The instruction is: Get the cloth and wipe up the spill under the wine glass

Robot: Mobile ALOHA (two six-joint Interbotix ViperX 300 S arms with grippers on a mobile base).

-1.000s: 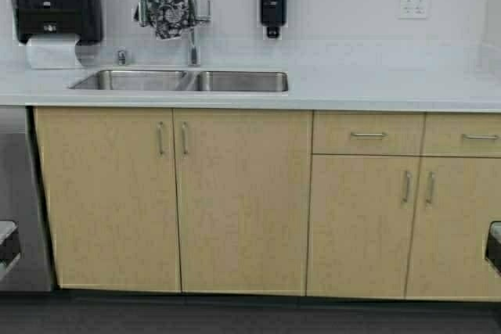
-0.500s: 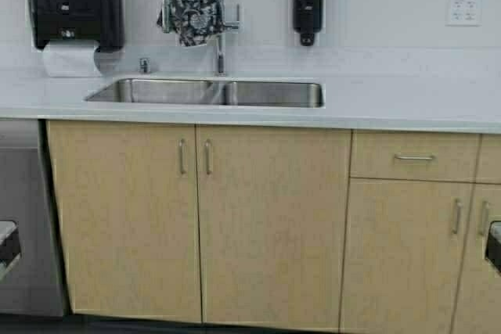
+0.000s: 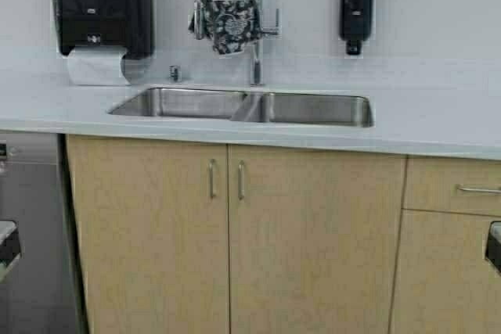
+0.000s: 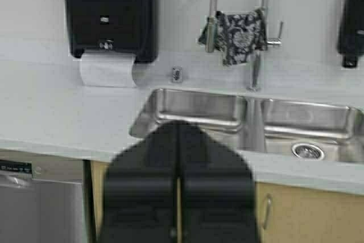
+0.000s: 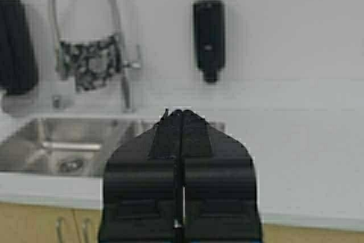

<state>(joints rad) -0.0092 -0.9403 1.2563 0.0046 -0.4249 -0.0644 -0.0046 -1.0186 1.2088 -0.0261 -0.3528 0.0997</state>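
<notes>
The dark cloth (image 3: 228, 23) with a white floral print hangs over the arched steel faucet (image 3: 255, 52) behind the sink. It also shows in the left wrist view (image 4: 238, 35) and the right wrist view (image 5: 88, 61). The wine glass and the spill are out of view. My left gripper (image 4: 178, 126) is shut and empty, held in front of the counter. My right gripper (image 5: 182, 112) is shut and empty, also short of the counter. In the high view only parts of the arms show, at the lower left edge (image 3: 8, 246) and lower right edge (image 3: 494, 246).
A double steel sink (image 3: 243, 105) is set in a pale counter (image 3: 438, 123). A black paper towel dispenser (image 3: 99, 5) hangs at the left, a black soap dispenser (image 3: 355, 5) at the right. Wooden cabinet doors (image 3: 227, 240) and a steel dishwasher (image 3: 31, 232) stand below.
The robot has driven forward and to the left: sink, faucet and cloth have shifted right and grown larger in the high view. Both grippers stay shut.
</notes>
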